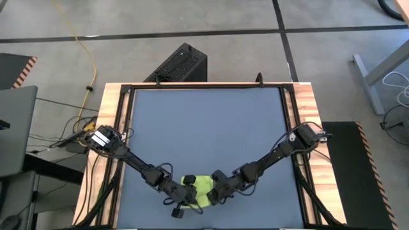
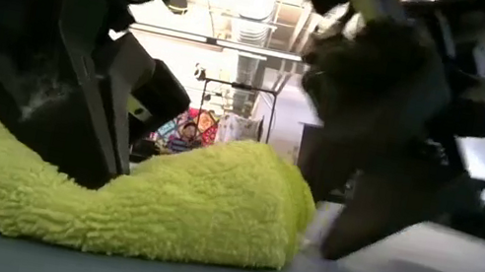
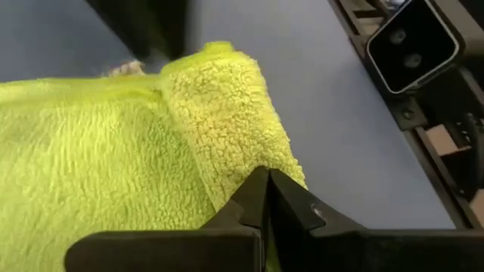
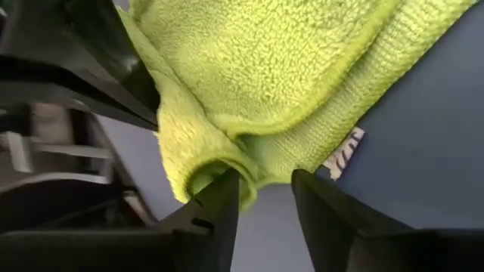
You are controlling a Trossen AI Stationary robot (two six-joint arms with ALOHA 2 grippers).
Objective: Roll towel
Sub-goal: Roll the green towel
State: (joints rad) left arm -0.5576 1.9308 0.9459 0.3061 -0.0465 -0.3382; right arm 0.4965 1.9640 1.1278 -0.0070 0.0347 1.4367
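Towel [image 1: 199, 187] half-rolled at bench [image 1: 204, 128] front edge; left gripper [image 3: 266, 198] clenched on the roll, pinning it; right gripper [image 4: 265, 189] released, fingers straddling the other end to tuck.

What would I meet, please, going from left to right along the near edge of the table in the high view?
Left gripper → towel → right gripper.

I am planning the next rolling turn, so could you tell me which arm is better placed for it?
Probably left: the left gripper is shut on the towel beside its rolled edge, while the right gripper is open at a corner.
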